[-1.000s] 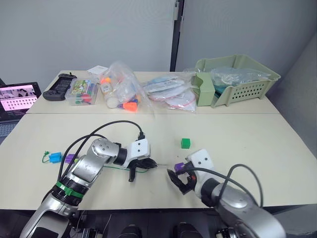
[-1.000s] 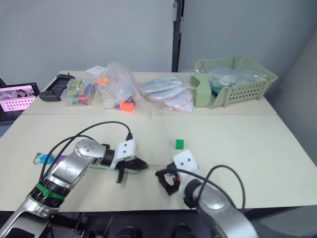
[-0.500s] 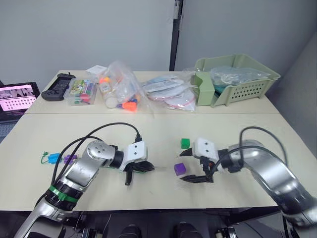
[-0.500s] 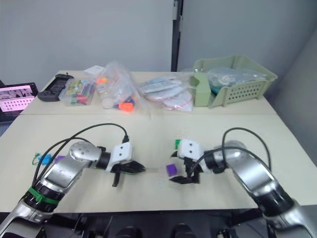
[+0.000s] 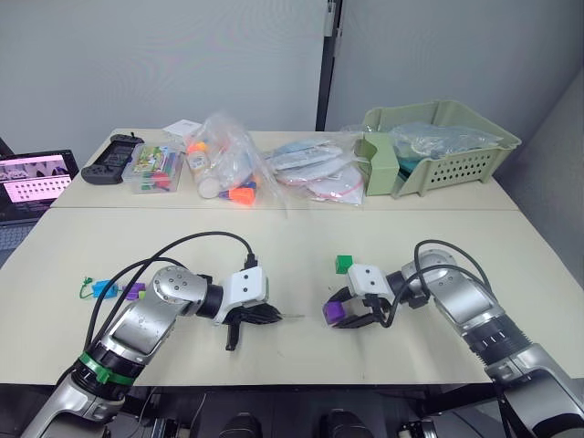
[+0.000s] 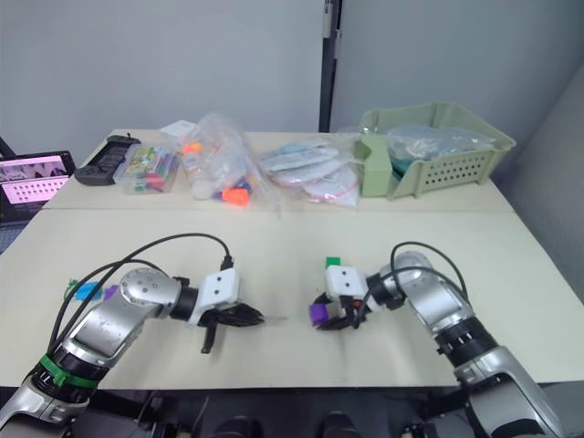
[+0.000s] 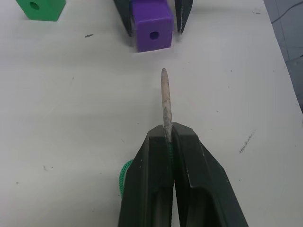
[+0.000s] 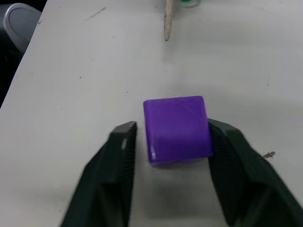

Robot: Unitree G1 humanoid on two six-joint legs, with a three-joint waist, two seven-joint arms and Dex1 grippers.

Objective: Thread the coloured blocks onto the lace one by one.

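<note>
My left gripper (image 7: pixel 166 130) is shut on the lace just behind its stiff pale tip (image 7: pixel 164 97). The tip points at the hole of a purple block (image 7: pixel 152 31) a short way ahead. That block (image 5: pixel 335 312) rests on the table inside my right gripper (image 5: pixel 341 318). One of its fingers (image 8: pixel 124 137) stands a sliver off the block's side, and the other touches it. A dark green block (image 5: pixel 343 264) lies just behind. The green lace trails left to a blue block (image 5: pixel 100 290) and a second purple block (image 5: pixel 135 291).
Along the table's back stand a pale green basket (image 5: pixel 456 155), clear plastic bags (image 5: pixel 224 164) of small items, a clear box (image 5: pixel 151 171) and a black controller (image 5: pixel 109 171). A laptop (image 5: pixel 32 182) sits at far left. Black cables loop over both arms.
My right gripper has swung in from the front edge to straddle the purple block, and its jaws have narrowed around it. The left gripper still holds the lace tip.
</note>
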